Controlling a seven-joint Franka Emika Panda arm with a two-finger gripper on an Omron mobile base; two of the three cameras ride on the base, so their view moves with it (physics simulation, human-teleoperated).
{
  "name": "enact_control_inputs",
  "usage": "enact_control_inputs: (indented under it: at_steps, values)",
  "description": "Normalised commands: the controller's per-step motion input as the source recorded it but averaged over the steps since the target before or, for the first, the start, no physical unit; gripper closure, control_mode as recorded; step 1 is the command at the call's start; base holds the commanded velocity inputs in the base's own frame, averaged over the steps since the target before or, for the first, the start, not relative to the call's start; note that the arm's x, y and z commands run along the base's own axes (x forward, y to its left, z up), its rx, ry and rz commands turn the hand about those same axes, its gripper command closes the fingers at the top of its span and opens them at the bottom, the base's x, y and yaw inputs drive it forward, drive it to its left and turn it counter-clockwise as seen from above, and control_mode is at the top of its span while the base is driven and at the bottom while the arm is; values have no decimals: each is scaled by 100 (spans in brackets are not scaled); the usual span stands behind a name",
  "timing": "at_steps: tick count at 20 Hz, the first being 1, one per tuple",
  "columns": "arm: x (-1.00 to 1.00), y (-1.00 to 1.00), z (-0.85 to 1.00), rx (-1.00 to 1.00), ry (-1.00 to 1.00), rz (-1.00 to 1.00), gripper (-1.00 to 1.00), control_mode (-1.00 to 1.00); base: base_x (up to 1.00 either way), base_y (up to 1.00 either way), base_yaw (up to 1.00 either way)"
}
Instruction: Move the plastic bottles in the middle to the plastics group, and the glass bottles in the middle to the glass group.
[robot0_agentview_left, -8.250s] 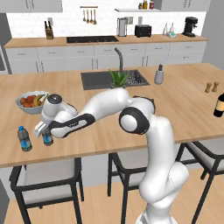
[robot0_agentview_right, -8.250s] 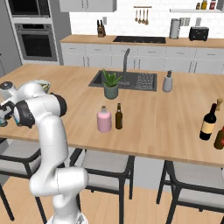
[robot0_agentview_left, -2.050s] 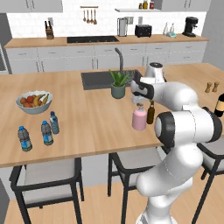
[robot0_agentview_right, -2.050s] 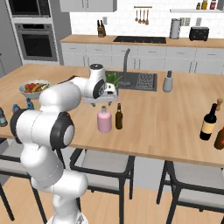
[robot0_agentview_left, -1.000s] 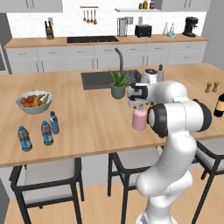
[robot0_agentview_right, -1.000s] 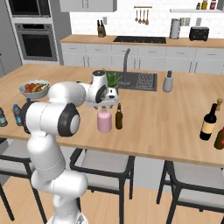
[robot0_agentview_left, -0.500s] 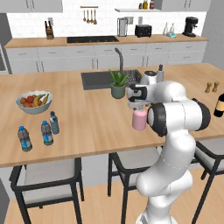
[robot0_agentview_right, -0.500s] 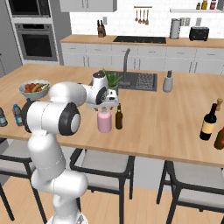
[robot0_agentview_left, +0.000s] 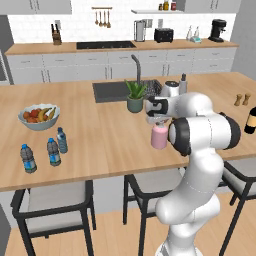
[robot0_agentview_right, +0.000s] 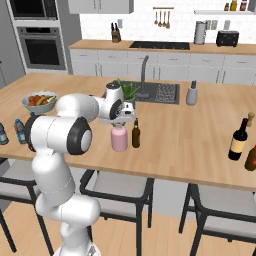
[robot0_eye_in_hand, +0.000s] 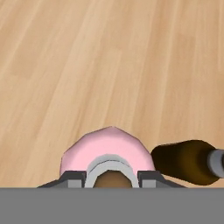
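On the wooden island counter (robot0_agentview_left: 105, 135), my gripper (robot0_eye_in_hand: 112, 177) pinches the rigid, breakable pink bottle (robot0_agentview_right: 119, 138) by its whitish top.

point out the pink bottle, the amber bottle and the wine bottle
pink bottle (robot0_agentview_right: 119, 140), right base view, body
amber bottle (robot0_agentview_right: 135, 136), right base view, lower body
wine bottle (robot0_agentview_right: 238, 141), right base view, pale label

Wood-top island (robot0_agentview_left: 100, 135) with inset dark sink (robot0_agentview_left: 112, 91) and faucet (robot0_agentview_left: 136, 67). Dark-framed grey-seat stools (robot0_agentview_left: 55, 202) tucked under it, wood plank floor (robot0_agentview_left: 115, 240). Back wall: white tile (robot0_agentview_left: 75, 25), grey cabinets (robot0_agentview_left: 75, 67), black cooktop (robot0_agentview_left: 106, 45), toaster (robot0_agentview_left: 163, 34), hanging utensils (robot0_agentview_left: 101, 17). Wall oven (robot0_agentview_right: 41, 47) at far left.
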Motion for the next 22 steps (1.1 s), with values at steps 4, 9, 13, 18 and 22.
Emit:
enact_control_inputs:
  at_steps: [4, 9, 13, 18, 22]
  values:
    - [-5, -1, 0, 0, 0, 0, 100, -100, 0, 0, 0]
    - [-47, -31, 23, 0, 8, 0, 100, -100, 0, 0, 0]
    - [-58, -50, 34, 0, 14, 0, 100, -100, 0, 0, 0]
    - [-30, -43, 30, 0, 13, 0, 100, -100, 0, 0, 0]
    - [-18, -61, 6, 0, 8, 0, 100, -100, 0, 0, 0]
